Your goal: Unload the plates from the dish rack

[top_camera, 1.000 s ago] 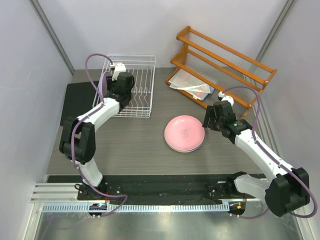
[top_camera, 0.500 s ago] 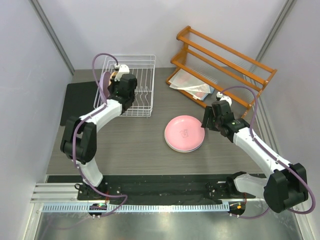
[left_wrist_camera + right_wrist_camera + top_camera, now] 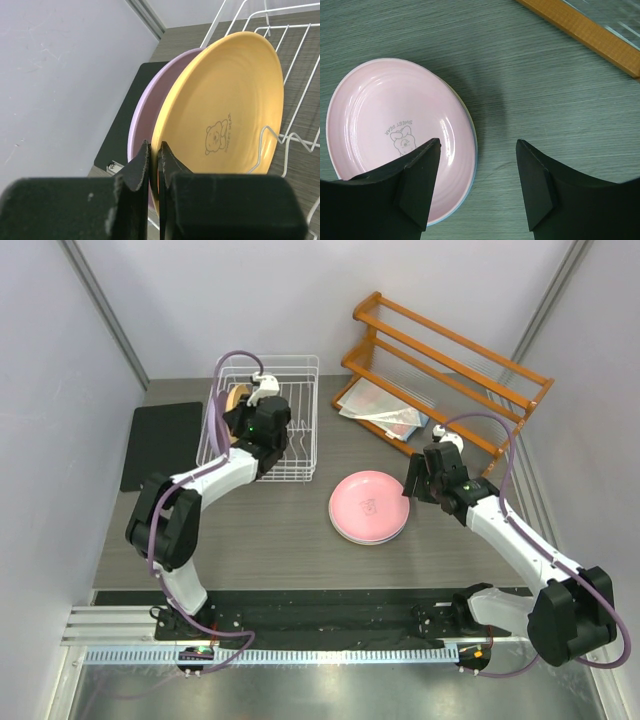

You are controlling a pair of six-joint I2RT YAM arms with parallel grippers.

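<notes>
Orange round plastic plate (image 3: 220,115) stands on edge in the white wire dish rack (image 3: 296,430), at 11 o'clock on the grey table (image 3: 260,540). The left gripper (image 3: 155,152) is clamped on its rim. A lilac round plate (image 3: 142,120) stands just left of it. The right gripper (image 3: 477,175) hovers with jaws apart, holding nothing. The pink round plate (image 3: 395,125) tops a stack at its 9 o'clock.

grey table (image 3: 260,530): dish rack (image 3: 297,430), black mat (image 3: 160,440), plate stack (image 3: 368,506), orange shelf (image 3: 460,335)
</notes>
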